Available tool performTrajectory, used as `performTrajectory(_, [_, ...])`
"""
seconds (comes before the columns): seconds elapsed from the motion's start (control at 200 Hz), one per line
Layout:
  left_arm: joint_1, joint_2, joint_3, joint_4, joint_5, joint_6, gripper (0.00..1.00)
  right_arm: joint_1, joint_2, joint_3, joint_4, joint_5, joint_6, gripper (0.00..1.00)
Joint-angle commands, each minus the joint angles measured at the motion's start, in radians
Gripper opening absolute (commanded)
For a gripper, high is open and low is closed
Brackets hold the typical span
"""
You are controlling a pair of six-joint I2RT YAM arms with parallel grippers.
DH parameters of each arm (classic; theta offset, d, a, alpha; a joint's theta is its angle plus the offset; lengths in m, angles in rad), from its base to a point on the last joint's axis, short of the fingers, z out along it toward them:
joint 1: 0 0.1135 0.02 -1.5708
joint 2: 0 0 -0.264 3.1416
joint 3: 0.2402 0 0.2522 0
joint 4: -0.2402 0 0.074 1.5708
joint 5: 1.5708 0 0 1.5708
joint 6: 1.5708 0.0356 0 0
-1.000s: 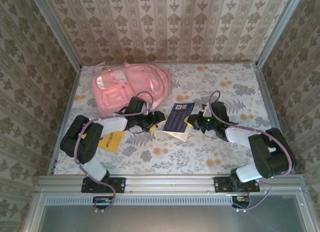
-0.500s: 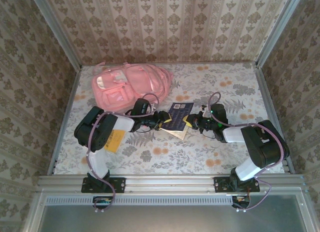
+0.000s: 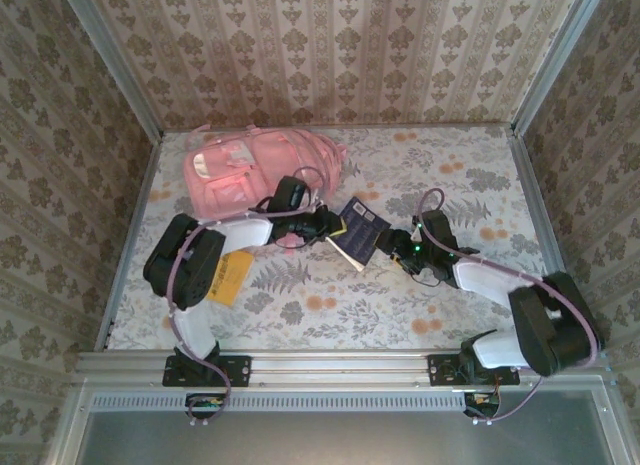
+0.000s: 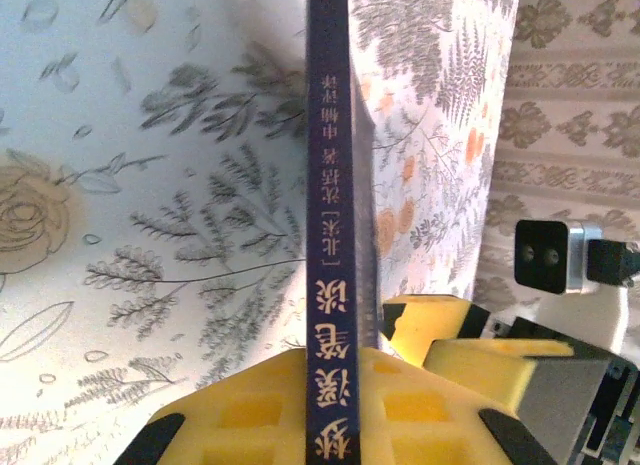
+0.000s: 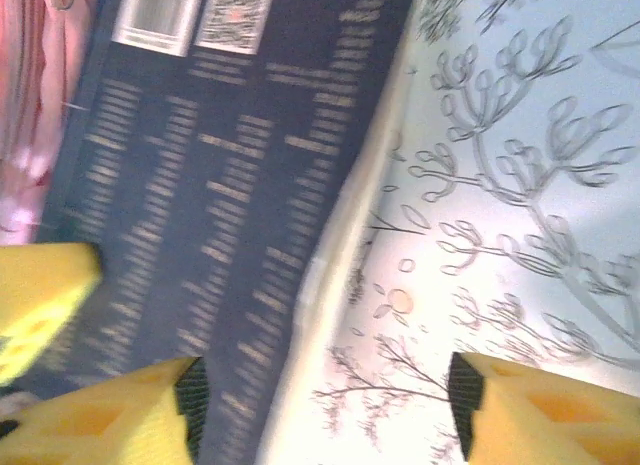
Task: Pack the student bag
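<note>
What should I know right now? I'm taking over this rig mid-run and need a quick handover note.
Left gripper: shut on the dark blue book, clamped at its spine, with the book tilted up.
Right gripper: open beside the book, holding nothing.
Student bag: lies far left on the table, just beyond the left gripper. I cannot tell if it is unzipped.
Done: the book is gripped, close to the bag.
Left: get the book into the bag. A yellow booklet lies under the left arm and probably goes in too.
</note>
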Motion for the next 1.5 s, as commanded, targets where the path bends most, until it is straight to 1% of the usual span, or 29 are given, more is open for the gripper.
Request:
performTrajectory(0.0, [-0.040, -0.147, 0.122, -0.373, -0.126, 0.330, 0.00, 0.042, -0.125, 0.033, -0.268, 0.224, -0.106, 0.70])
performTrajectory(0.08, [-0.049, -0.206, 0.118, -0.401, -0.175, 0.402, 0.00, 0.049, -0.224, 0.020, -0.285, 0.249, -0.120, 0.72])
performTrajectory(0.17, [-0.052, -0.262, 0.074, -0.382, -0.234, 0.460, 0.00, 0.052, -0.331, -0.004, -0.253, 0.228, -0.141, 0.69])
performTrajectory(0.23, [-0.053, -0.302, 0.026, -0.326, -0.231, 0.482, 0.00, 0.054, -0.386, 0.000, -0.277, 0.229, -0.144, 0.69])
performTrajectory(0.295, [-0.064, -0.350, -0.002, -0.311, -0.235, 0.500, 0.00, 0.054, -0.440, 0.030, -0.361, 0.232, -0.146, 0.69])
performTrajectory(0.375, [-0.096, -0.424, -0.009, -0.328, -0.240, 0.577, 0.00, 0.053, -0.515, 0.046, -0.411, 0.200, -0.191, 0.69])
performTrajectory(0.435, [-0.111, -0.466, 0.002, -0.371, -0.238, 0.645, 0.00, 0.055, -0.569, 0.057, -0.444, 0.193, -0.241, 0.71])
performTrajectory(0.505, [-0.114, -0.507, 0.017, -0.422, -0.202, 0.717, 0.00, 0.053, -0.611, 0.095, -0.501, 0.194, -0.331, 0.74])
performTrajectory(0.61, [-0.113, -0.539, 0.059, -0.511, -0.166, 0.817, 0.00, 0.053, -0.625, 0.134, -0.522, 0.137, -0.444, 0.75])
performTrajectory(0.705, [-0.090, -0.524, 0.100, -0.577, -0.045, 0.922, 0.00, 0.052, -0.638, 0.121, -0.446, 0.080, -0.499, 0.75])
performTrajectory(0.79, [-0.071, -0.508, 0.119, -0.598, 0.038, 0.960, 0.00, 0.053, -0.646, 0.105, -0.369, 0.043, -0.526, 0.77])
performTrajectory(0.84, [-0.066, -0.510, 0.113, -0.587, 0.054, 0.973, 0.00, 0.052, -0.647, 0.099, -0.333, 0.038, -0.543, 0.76])
performTrajectory(0.92, [-0.066, -0.531, 0.101, -0.578, 0.094, 1.032, 0.00, 0.052, -0.654, 0.100, -0.305, 0.024, -0.567, 0.76])
performTrajectory(1.03, [-0.067, -0.588, 0.067, -0.585, 0.087, 1.126, 0.00, 0.056, -0.668, 0.111, -0.323, -0.001, -0.598, 0.74])
performTrajectory(1.14, [-0.061, -0.654, 0.057, -0.621, 0.072, 1.185, 0.00, 0.125, -0.711, 0.076, -0.270, 0.031, -0.638, 0.73])
performTrajectory(1.25, [-0.034, -0.706, 0.040, -0.623, 0.129, 1.221, 0.00, 0.152, -0.761, 0.025, -0.191, 0.030, -0.668, 0.74])
performTrajectory(1.28, [-0.026, -0.716, 0.032, -0.621, 0.145, 1.231, 0.00, 0.152, -0.766, 0.019, -0.176, 0.009, -0.683, 0.74])
performTrajectory(1.42, [0.006, -0.768, -0.058, -0.534, 0.242, 1.234, 0.00, 0.155, -0.745, 0.046, -0.166, -0.184, -0.723, 0.74])
performTrajectory(1.495, [0.006, -0.813, -0.102, -0.504, 0.264, 1.249, 0.00, 0.163, -0.743, 0.068, -0.187, -0.229, -0.753, 0.75])
